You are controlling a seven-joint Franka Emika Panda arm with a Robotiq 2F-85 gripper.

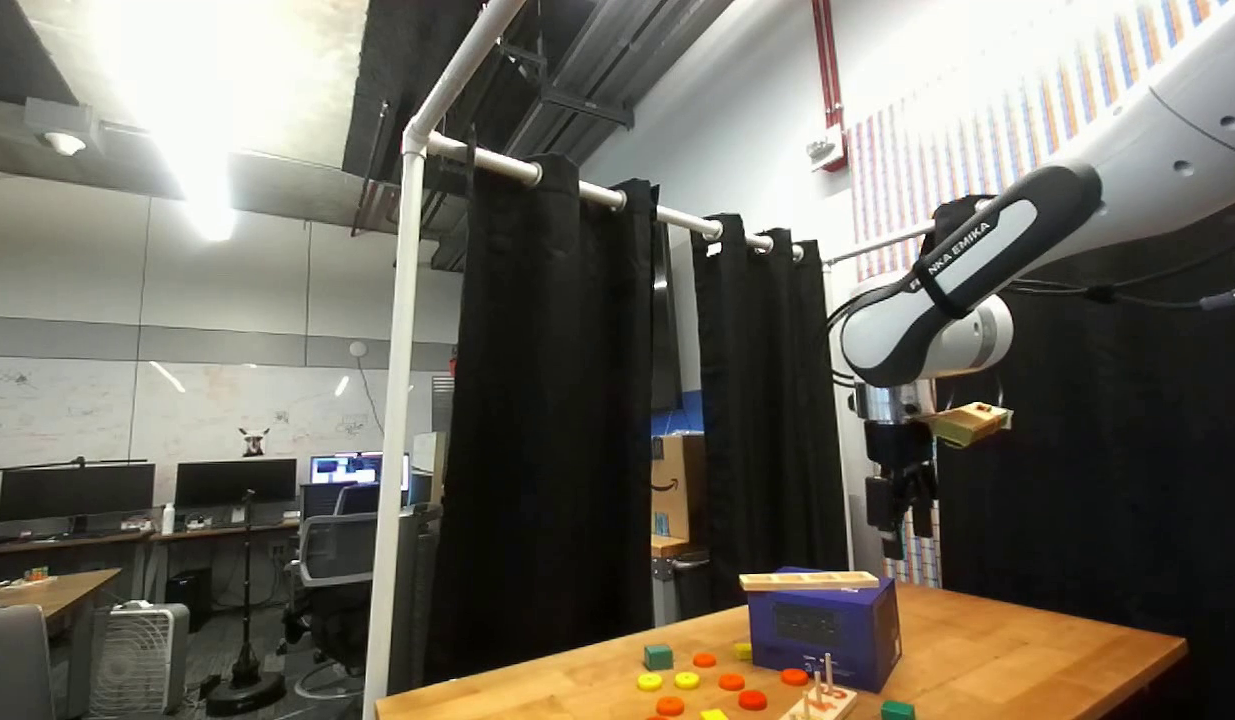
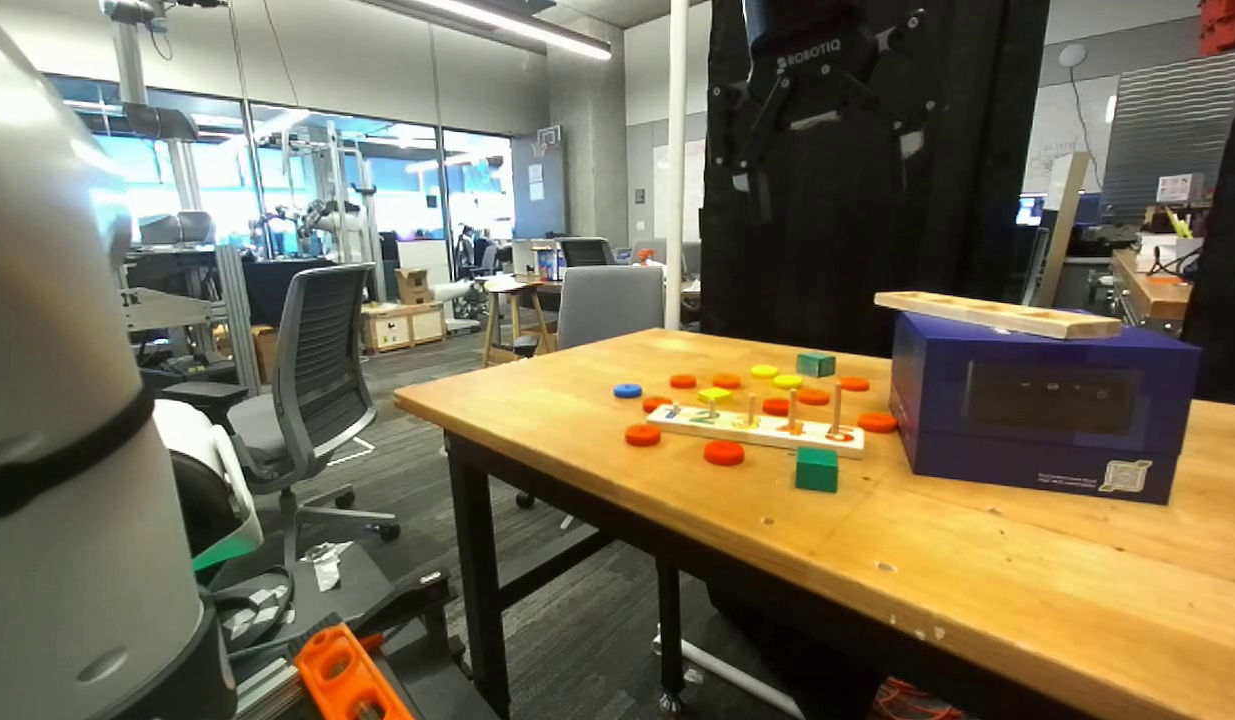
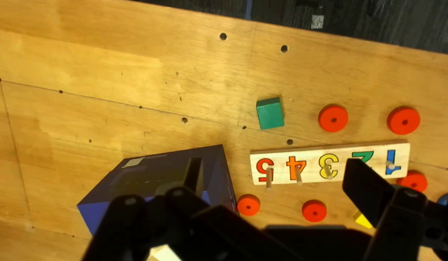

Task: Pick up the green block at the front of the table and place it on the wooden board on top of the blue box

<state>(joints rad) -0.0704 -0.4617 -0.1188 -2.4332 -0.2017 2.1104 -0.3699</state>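
The green block at the front (image 2: 817, 470) lies on the table (image 2: 1017, 560) near its edge, beside the numbered peg board. It also shows in the wrist view (image 3: 270, 114) and at the bottom of an exterior view (image 1: 897, 711). The blue box (image 2: 1047, 400) stands on the table and shows in the wrist view (image 3: 136, 181). The pale wooden board (image 2: 997, 314) lies on top of the box, overhanging one side; in an exterior view (image 1: 809, 581) it is also plain. My gripper (image 2: 827, 190) is open and empty, high above the table; its spread fingers show in the wrist view (image 3: 274, 174).
A numbered peg board (image 3: 329, 163) with upright pegs lies beside the box. Several red discs (image 3: 333, 118), yellow pieces (image 2: 764, 371) and a blue disc (image 2: 628, 390) are scattered around it. A second green block (image 2: 815, 364) sits farther back. Black curtains hang behind the table.
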